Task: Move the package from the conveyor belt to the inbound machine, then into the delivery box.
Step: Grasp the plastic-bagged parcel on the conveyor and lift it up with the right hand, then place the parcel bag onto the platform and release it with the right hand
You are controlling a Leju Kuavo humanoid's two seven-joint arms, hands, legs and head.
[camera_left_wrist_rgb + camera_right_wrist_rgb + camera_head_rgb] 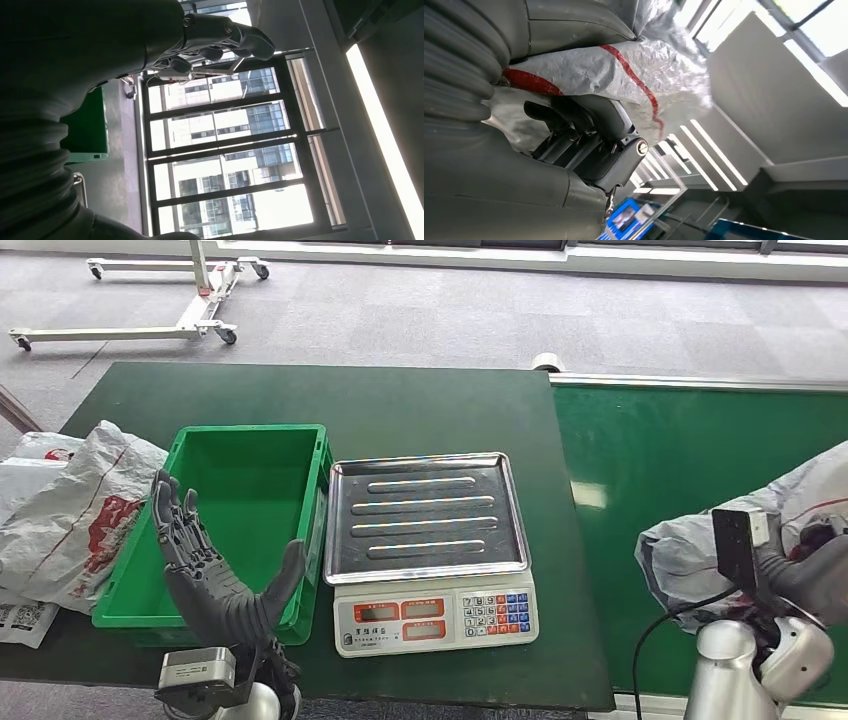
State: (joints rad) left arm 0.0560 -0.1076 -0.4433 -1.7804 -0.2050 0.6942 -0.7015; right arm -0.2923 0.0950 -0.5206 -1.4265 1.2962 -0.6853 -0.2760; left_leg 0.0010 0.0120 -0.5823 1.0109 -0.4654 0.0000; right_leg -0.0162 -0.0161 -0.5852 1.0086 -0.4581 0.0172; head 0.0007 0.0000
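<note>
Two hands show in the head view, set either side of a silver electronic scale with a ribbed steel tray, which serves as the inbound machine and the landmark for everything else. To the scale's right, above the dark green conveyor belt, hangs the crumpled grey plastic package with red markings, and the right hand is closed around its near side, so the first step, picking it off the belt, looks to be done. The next move would call for carrying the package leftward onto the scale's bare tray without letting the loose plastic slip. Touching the scale's left edge stands the green plastic delivery box, and the left hand hangs over the box's near corner, fingers spread and upright, holding nothing. Beyond the box, further from the scale, lie other grey plastic bags. From the left wrist view, that hand's dark fingers reach out against bright windows, touching nothing. From the right wrist view, the right hand's fingers press into the package's crinkled plastic, the thumb on its other side, clamping it.
</note>
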